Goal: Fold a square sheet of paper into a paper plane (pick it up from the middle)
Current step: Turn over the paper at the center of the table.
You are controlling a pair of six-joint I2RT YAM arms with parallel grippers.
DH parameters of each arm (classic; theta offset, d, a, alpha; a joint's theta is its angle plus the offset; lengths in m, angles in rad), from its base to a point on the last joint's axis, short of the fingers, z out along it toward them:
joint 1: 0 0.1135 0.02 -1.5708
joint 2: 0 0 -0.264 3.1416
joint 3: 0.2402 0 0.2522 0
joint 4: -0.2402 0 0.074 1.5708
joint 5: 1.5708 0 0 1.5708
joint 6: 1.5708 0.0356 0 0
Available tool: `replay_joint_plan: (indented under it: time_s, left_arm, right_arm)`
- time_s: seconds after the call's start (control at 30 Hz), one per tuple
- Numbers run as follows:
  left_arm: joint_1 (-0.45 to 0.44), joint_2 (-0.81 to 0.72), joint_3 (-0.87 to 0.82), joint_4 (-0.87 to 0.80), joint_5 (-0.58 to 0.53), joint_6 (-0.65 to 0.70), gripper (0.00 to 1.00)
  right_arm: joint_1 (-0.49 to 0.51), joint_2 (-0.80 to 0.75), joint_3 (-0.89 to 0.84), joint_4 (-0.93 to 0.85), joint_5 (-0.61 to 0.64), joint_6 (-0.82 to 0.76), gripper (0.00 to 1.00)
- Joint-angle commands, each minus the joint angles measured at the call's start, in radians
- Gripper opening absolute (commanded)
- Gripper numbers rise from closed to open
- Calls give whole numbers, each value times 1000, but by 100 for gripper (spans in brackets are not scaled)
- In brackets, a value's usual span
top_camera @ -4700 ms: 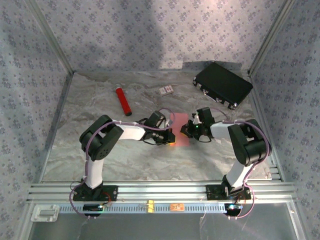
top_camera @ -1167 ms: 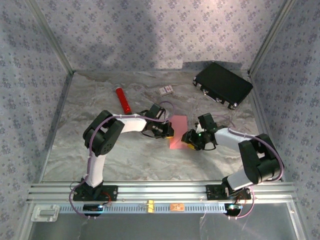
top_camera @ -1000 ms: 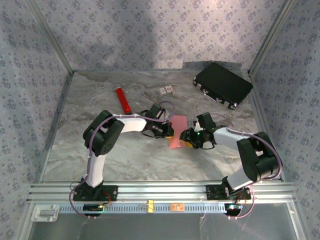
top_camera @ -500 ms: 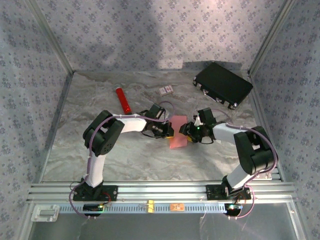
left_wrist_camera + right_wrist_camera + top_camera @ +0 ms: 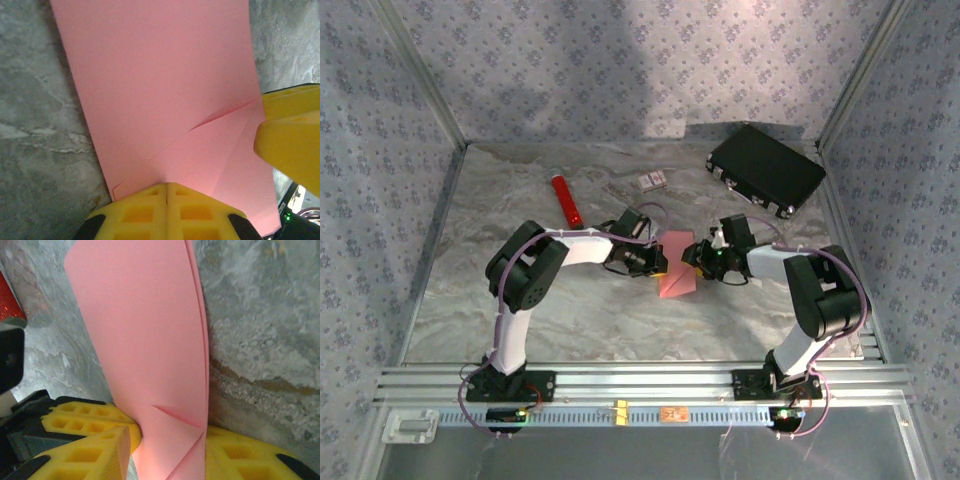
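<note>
Now, left tool (image 5: 166,186) closed, touching pink sheet (image 5: 160,80), right tool (image 5: 168,436) half-open astride it

Mid-worktop (image 5: 620,322) is tight: the left fingers (image 5: 135,217), pressed together, and the right fingers (image 5: 85,447), standing apart, meet from opposite sides at the square sheet of paper (image 5: 677,272), and both forearms bar the way in from either flank. Farther back lie the red cylinder (image 5: 566,200), the small card (image 5: 652,181) and the black case (image 5: 766,170) in the far right corner, with bare marble lanes between them. Bare worktop also runs along the left wall and across the near strip between the paper and the arm bases.
</note>
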Motion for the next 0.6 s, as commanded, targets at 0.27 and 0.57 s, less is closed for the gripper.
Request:
replay_joint_plan:
  time_s: [0.27, 0.57]
  left_arm:
    - [-13, -2, -30, -66, -26, -7, 1]
    - [-13, -30, -49, -6, -21, -35, 4]
  right_arm:
    - [-27, 30, -48, 106, -24, 18, 25]
    - [-41, 27, -56, 117, -44, 10, 10]
